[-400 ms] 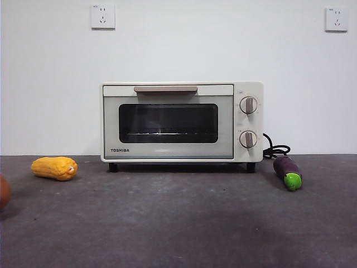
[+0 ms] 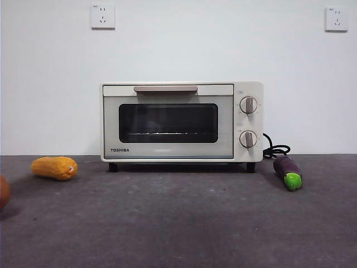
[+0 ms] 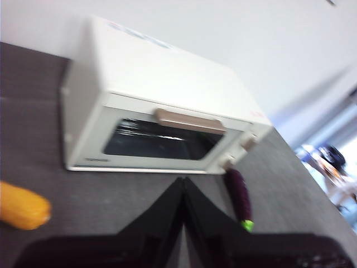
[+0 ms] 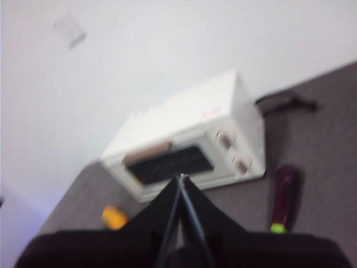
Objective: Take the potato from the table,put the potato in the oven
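Note:
The cream-white oven [image 2: 181,121] stands at the back of the dark grey table [image 2: 184,223], its glass door closed under the beige handle [image 2: 165,89]. Only a sliver of the orange-brown potato [image 2: 3,192] shows at the front view's left edge. In the left wrist view my left gripper [image 3: 183,181] is shut and empty, held high above the table in front of the oven [image 3: 162,120]. My right gripper [image 4: 181,177] is likewise shut and empty, high up and facing the oven [image 4: 189,153]. Neither arm appears in the front view.
A yellow-orange corn cob [image 2: 54,167] lies left of the oven. A purple eggplant with a green tip [image 2: 288,172] lies right of it, beside the black cord [image 2: 274,150]. Two wall sockets [image 2: 102,16] sit high on the white wall.

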Motion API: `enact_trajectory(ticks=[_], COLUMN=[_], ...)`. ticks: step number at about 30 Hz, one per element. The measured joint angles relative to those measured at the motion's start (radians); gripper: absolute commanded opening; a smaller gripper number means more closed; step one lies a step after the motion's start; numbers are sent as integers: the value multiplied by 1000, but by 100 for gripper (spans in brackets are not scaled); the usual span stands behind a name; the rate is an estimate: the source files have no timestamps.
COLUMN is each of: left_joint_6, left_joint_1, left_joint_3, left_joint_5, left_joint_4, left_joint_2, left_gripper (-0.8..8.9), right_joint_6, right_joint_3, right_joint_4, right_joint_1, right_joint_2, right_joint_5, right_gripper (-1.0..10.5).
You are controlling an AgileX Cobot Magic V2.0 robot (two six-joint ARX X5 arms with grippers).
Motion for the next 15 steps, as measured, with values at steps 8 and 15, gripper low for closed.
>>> enact_trajectory(ticks=[8, 15], left_joint_6=[81, 136], left_joint_1=[-100, -165], left_joint_3=[254, 518], left_joint_5=[18, 18], left_joint_4=[-150, -220], left_joint_2=[285, 523], left_gripper=[-6, -6], right_joint_6=[-108, -229], right_joint_3=[135, 274], right_joint_4=[-183, -358], right_joint_1=[0, 2], right_joint_2=[282, 471], right_joint_5=[-204, -220], right_gripper=[0, 0])
